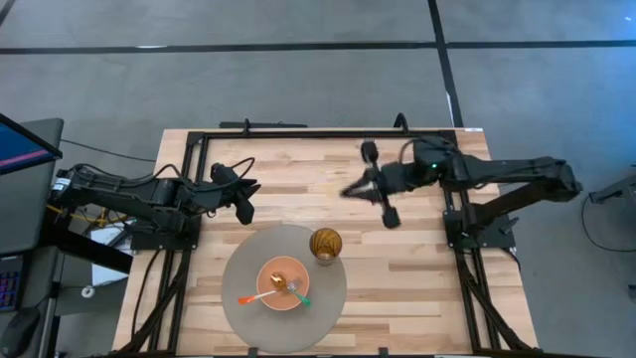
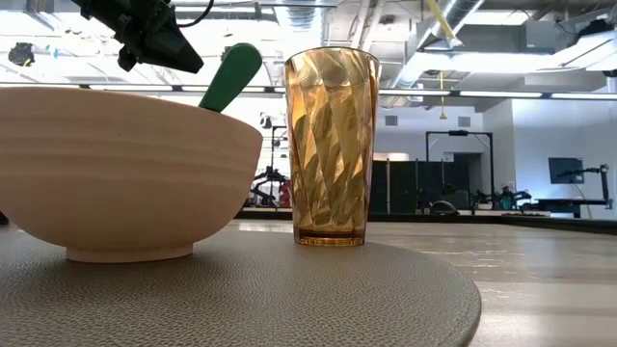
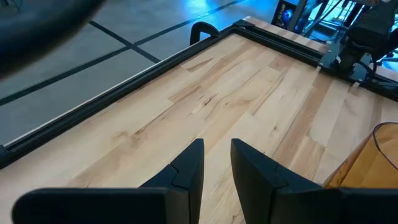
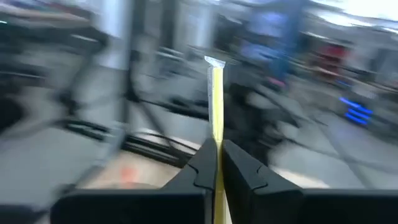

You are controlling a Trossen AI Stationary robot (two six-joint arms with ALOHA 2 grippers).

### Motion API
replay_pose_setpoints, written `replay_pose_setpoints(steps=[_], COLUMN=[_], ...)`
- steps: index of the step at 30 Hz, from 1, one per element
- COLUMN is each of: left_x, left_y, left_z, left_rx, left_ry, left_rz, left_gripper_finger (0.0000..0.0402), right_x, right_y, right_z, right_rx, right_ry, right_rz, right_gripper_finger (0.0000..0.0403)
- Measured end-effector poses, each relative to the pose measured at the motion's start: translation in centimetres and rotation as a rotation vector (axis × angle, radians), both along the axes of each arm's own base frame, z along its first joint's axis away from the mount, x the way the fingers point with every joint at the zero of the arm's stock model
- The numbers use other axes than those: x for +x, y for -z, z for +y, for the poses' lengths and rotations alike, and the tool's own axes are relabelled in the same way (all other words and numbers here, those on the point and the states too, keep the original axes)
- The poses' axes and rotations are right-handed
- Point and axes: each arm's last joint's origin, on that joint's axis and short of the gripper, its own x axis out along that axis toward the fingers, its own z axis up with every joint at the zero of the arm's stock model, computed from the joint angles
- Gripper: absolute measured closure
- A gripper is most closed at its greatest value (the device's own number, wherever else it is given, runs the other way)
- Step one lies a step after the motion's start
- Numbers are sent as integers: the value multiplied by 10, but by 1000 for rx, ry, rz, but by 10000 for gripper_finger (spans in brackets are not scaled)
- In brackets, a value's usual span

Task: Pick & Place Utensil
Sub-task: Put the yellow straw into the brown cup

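My right gripper (image 4: 216,163) hangs over the far middle of the table (image 1: 417,298) and is shut on a yellow utensil (image 4: 215,99), whose pale end (image 1: 348,191) points toward the table's left. My left gripper (image 3: 216,163) is over the left part of the table (image 3: 236,93), open by a narrow gap and holding nothing; it also shows in the high view (image 1: 244,199). A tan bowl (image 1: 283,285) sits on a round grey mat (image 1: 238,298) near the front edge. An orange-handled utensil (image 1: 253,297) and a green-handled one (image 2: 231,75) rest in the bowl. My right gripper pinches the yellow utensil's shaft (image 4: 216,134) between its two fingers (image 4: 239,165). The utensil lies along the fingers and sticks out past their tips, ending in a pale tip (image 4: 214,61). It is lifted clear of the table.
An amber ribbed cup (image 1: 325,244) stands upright on the mat's far right edge, beside the bowl (image 2: 125,173); the low view shows it too (image 2: 331,145). A black frame (image 1: 298,132) runs along the table's far edge and sides. Bare wood lies right of the mat.
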Motion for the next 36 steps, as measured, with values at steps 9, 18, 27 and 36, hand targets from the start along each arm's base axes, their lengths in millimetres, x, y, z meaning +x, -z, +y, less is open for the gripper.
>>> replay_pose_setpoints(steps=[9, 18, 27, 36], left_x=[0, 0, 0, 0], left_y=[0, 0, 0, 0], left_z=[0, 0, 0, 0], left_rx=[0, 0, 0, 0], left_ry=[0, 0, 0, 0], left_rz=[0, 0, 1, 1], left_gripper_finger=[321, 321, 321, 321], right_x=[55, 88, 118, 136], right_y=[35, 52, 93, 125], right_z=[51, 71, 65, 46], right_rx=[8, 135, 197, 347], right_ry=[-354, -479, -428, -419], right_rz=[-90, -338, -316, -241], right_gripper_finger=[397, 400, 401, 401])
